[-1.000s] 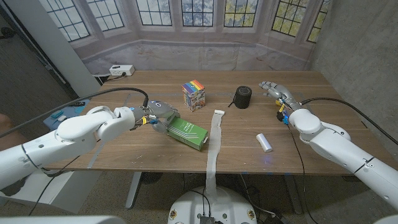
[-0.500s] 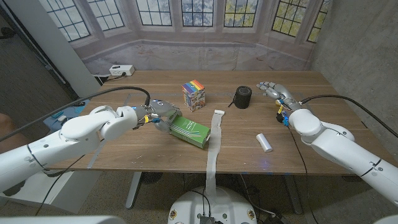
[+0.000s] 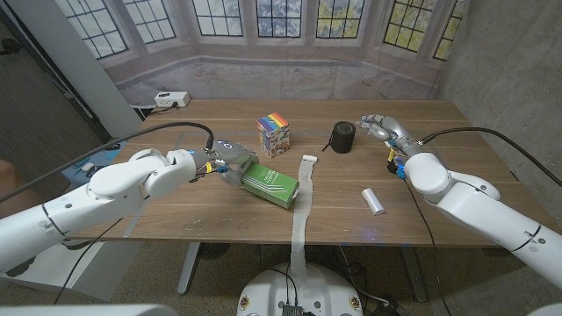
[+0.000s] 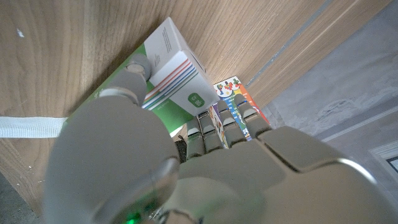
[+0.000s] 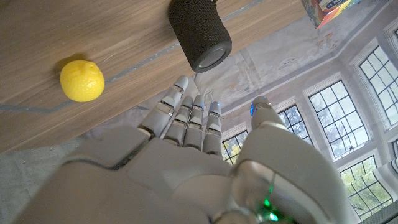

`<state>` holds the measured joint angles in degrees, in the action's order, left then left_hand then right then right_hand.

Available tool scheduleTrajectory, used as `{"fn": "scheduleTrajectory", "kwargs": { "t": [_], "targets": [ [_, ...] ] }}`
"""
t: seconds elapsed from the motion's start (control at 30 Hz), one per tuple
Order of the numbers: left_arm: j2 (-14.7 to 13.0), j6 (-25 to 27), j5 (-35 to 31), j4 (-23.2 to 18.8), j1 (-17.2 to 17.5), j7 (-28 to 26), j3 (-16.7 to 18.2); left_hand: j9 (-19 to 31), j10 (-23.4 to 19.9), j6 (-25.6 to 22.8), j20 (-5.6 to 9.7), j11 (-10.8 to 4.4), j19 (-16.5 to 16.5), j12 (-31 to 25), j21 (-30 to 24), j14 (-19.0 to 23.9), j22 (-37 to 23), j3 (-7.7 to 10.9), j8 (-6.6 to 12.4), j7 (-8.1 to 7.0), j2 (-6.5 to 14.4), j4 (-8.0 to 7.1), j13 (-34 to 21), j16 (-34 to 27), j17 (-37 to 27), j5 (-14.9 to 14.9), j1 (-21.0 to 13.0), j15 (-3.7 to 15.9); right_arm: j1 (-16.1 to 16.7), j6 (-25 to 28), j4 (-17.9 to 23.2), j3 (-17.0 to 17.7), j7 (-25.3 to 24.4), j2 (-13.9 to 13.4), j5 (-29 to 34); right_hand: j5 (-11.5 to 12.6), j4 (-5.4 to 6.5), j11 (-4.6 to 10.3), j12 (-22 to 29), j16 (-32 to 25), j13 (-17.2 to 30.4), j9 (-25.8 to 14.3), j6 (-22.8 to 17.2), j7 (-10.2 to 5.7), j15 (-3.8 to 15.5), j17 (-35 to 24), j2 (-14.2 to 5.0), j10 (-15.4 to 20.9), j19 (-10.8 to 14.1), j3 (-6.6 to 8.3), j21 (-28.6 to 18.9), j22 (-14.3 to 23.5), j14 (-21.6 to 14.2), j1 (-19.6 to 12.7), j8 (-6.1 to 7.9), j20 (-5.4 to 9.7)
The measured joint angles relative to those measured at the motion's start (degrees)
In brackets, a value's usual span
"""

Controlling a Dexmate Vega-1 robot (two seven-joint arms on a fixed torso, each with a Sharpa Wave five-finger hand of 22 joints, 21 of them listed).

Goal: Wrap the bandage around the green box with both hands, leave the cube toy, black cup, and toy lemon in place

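Beside the green box point(image 3: 266, 186), toward the right arm, a white bandage point(image 3: 304, 189) strip runs off the wooden table point(image 3: 219, 224)'s near edge. The left hand point(image 3: 227, 159) grips the box's far end. Behind it stands the cube toy point(image 3: 274, 134); the black cup point(image 3: 342, 137) sits further right, near the empty, spread right hand point(image 3: 386, 132). A toy lemon point(image 5: 82, 80) lies near the cup. Bay windows point(image 3: 279, 17) back the room.

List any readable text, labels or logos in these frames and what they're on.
None can be read.
green box: printed lines on the white face and a small white mark on a green logo patch, too small and blurred.
cube toy: colourful pictures, no legible words.
black cup: no marking visible.
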<state>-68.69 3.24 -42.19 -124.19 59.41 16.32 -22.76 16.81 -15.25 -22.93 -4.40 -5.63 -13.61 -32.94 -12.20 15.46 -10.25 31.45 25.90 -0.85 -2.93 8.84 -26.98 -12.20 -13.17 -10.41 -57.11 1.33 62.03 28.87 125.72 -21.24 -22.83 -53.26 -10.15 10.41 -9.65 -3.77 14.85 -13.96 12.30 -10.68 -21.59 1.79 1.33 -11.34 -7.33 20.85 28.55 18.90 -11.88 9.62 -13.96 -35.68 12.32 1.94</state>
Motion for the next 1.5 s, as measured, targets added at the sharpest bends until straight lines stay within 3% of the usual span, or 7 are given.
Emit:
{"fn": "scheduleTrajectory", "kwargs": {
  "t": [0.7,0.97,1.27,1.5],
  "targets": [
    [0.6,-0.2,0.5,0.3,-0.4,0.2,-0.6,0.2,0.0,-0.1,0.00,0.00,0.0,0.0,0.3,0.0,0.0,0.00,0.82,0.11,0.2,0.00,-0.5,0.0,0.0,0.0,0.3,0.00,-6.7,14.5,5.8,-8.9,2.8,-0.1,10.4,0.0,-0.71,1.16,1.9,-1.6,0.4,0.0,-6.9,-0.78,1.02,0.0,2.38,7.3,4.8,0.71,-0.7,0.1,-6.8,-5.7,1.05,-0.61],
    [0.8,0.2,0.5,0.1,-0.4,0.4,-0.8,0.4,0.0,-0.1,0.00,0.00,0.0,0.0,0.3,0.0,0.0,0.00,0.83,0.10,0.3,0.00,-0.5,0.0,-0.3,0.0,0.3,0.00,-12.8,23.2,7.6,-17.1,5.9,1.1,17.1,0.0,-0.71,2.01,2.1,-3.3,0.2,0.0,-9.2,-1.31,1.44,-0.5,3.31,10.6,9.2,0.71,-1.8,0.4,-11.7,-8.7,1.33,0.01],
    [0.5,1.0,0.5,-0.4,0.3,0.4,-0.7,0.4,0.0,-0.1,0.00,0.00,0.0,0.0,0.3,0.0,0.0,0.00,1.26,0.10,0.4,0.00,-0.7,0.1,-0.3,0.0,0.4,0.00,-19.0,31.3,8.3,-25.3,9.2,2.9,23.3,0.0,-0.70,2.16,2.1,-3.7,-0.1,0.0,-9.8,-1.53,1.32,-0.8,3.78,11.4,9.9,0.71,-2.1,0.4,-12.7,-10.3,1.33,-0.09],
    [0.2,1.7,0.7,-0.9,0.9,0.4,-0.3,0.4,0.0,-0.1,0.00,0.00,0.0,0.0,0.3,0.0,0.0,0.00,1.35,0.11,0.4,0.00,-0.8,0.4,-0.3,0.1,0.4,0.00,-22.4,34.4,7.9,-29.6,10.9,4.0,26.2,0.0,-1.02,2.32,2.1,-4.3,-0.1,0.0,-10.6,-1.79,1.47,-0.8,4.20,12.6,10.3,1.04,-2.1,0.7,-13.6,-12.2,1.33,-0.07]
  ]
}}
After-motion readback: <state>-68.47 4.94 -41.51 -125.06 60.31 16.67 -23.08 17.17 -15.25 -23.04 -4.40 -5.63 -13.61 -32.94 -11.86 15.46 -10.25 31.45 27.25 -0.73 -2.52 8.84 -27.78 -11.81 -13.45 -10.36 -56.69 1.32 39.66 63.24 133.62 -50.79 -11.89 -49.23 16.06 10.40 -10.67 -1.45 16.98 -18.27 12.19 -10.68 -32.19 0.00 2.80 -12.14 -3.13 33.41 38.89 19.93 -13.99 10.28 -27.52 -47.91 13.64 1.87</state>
